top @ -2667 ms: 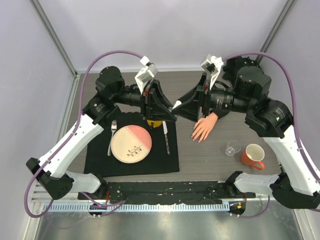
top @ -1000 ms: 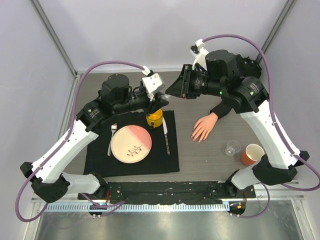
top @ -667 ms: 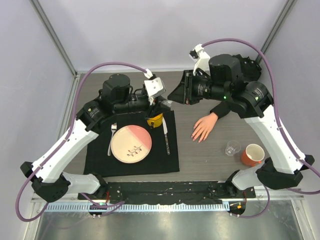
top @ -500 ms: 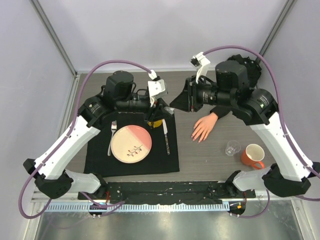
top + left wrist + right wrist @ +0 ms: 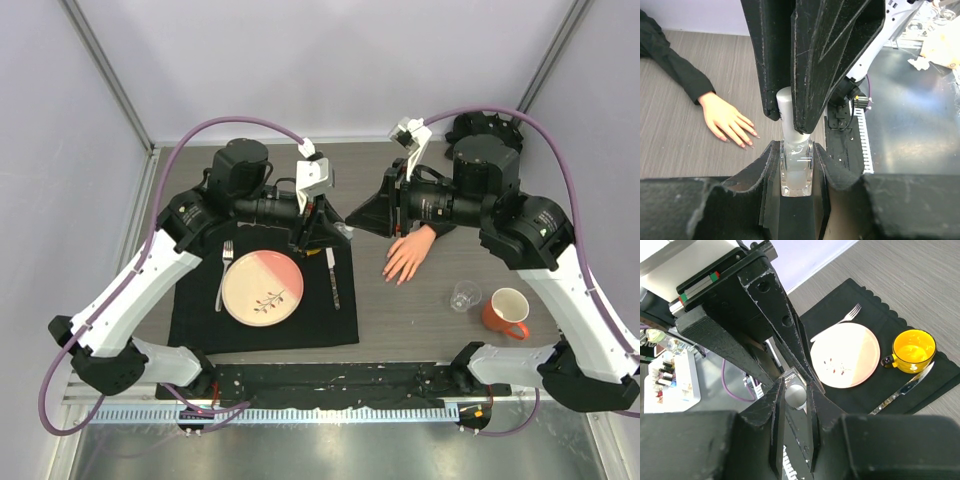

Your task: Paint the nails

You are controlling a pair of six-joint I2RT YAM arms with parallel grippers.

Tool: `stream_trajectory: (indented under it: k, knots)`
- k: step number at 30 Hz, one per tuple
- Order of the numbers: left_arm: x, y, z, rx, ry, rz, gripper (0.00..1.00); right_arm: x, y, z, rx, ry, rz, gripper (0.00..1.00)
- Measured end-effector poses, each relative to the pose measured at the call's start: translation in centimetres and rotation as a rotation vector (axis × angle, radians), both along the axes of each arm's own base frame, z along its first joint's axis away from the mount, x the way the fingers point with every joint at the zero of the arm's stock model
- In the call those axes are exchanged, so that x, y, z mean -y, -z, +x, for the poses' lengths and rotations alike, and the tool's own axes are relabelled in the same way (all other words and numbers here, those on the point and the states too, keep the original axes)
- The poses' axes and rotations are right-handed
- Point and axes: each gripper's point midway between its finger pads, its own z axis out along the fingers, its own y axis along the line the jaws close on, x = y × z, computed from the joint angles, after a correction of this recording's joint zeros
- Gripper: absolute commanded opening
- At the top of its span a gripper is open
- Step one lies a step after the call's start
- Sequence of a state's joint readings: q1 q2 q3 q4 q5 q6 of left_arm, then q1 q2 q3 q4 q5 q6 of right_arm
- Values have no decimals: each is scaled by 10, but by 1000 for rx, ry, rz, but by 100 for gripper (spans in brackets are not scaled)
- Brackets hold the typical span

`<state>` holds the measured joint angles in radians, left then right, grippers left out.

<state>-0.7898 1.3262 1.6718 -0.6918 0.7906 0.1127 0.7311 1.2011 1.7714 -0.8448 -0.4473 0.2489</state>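
Note:
My left gripper point(image 5: 796, 155) is shut on a small clear bottle point(image 5: 796, 172) and holds it in the air over the placemat's far right corner. My right gripper point(image 5: 795, 390) faces it and is shut on the bottle's pale cap point(image 5: 795, 396). In the top view the two grippers, left point(image 5: 333, 232) and right point(image 5: 353, 220), meet tip to tip. The pale mannequin hand point(image 5: 408, 256) with a black sleeve lies palm down just right of them. Its pink nails point(image 5: 747, 143) show in the left wrist view.
A black placemat point(image 5: 200, 310) holds a pink plate point(image 5: 262, 287), a fork point(image 5: 222, 275), a knife point(image 5: 331, 278) and a yellow cup point(image 5: 914, 350). A small clear glass point(image 5: 464, 296) and an orange mug point(image 5: 507, 311) stand at the right front.
One second ago the grippers were close together, the right one raised. Both have come down a little, and the right gripper has closed on the bottle's cap.

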Motion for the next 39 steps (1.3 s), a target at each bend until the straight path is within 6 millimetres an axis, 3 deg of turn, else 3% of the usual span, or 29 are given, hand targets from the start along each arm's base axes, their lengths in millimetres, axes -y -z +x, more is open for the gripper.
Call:
stream_trajectory:
  k: [13,39]
  knots:
    - [-2,1,13,36,-77,1,0,5,-10,9,28,76,54,1]
    - [-3,4,18,45,-107,12,0,9,-6,16,32,123,36,1]
